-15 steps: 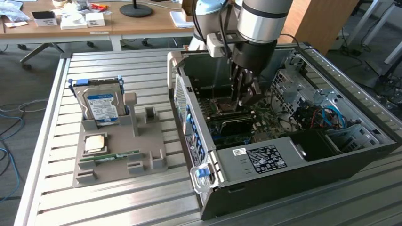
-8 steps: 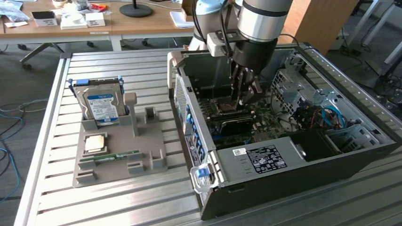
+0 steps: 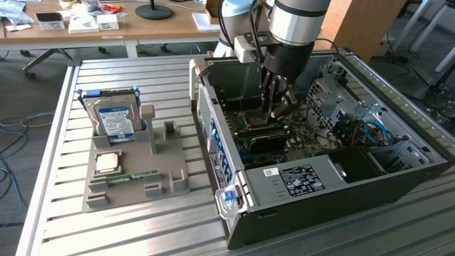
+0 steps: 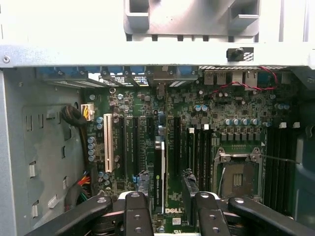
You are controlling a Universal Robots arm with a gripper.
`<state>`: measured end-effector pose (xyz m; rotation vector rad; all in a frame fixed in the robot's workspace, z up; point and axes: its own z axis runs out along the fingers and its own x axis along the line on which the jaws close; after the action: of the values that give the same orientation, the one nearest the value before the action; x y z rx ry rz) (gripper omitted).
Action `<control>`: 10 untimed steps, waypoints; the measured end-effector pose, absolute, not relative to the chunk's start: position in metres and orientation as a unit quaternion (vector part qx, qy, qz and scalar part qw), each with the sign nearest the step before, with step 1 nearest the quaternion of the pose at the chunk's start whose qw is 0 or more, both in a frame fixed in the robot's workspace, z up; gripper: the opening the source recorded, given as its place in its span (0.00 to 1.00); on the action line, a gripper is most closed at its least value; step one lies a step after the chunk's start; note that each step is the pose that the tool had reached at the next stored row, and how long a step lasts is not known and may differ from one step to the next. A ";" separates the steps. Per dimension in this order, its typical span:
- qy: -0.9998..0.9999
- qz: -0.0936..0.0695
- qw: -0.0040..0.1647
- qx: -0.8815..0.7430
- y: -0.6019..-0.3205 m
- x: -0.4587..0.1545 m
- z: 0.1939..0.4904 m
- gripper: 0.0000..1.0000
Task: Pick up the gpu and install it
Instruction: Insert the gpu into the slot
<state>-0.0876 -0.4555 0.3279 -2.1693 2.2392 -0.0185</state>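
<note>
An open desktop computer case lies on its side on a slatted metal table, and the robot arm reaches down into it. In the wrist view the gripper hangs just above the green motherboard, its dark fingers part open and holding nothing. Between them stands the gpu, seen edge-on as a thin dark card upright in an expansion slot, beside a white slot and some way from the bare processor socket. Judging from this, the card is already placed and the step in hand is the release at the end of installing. Any further move calls for keeping the fingers off the card so it is not tilted or pulled loose. Whether the card is pressed fully home cannot be told: it is seen only edge-on, and its fan face is turned away. In the exterior view the card is in plain sight in front of the gripper.
</note>
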 end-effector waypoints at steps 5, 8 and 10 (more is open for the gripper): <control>0.718 -0.006 0.012 -0.696 -0.456 -0.088 0.329 0.40; 0.718 -0.006 0.012 -0.696 -0.456 -0.088 0.330 0.40; 0.718 -0.006 0.012 -0.696 -0.456 -0.088 0.331 0.40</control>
<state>-0.0876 -0.4555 0.3305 -2.1694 2.2394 -0.0185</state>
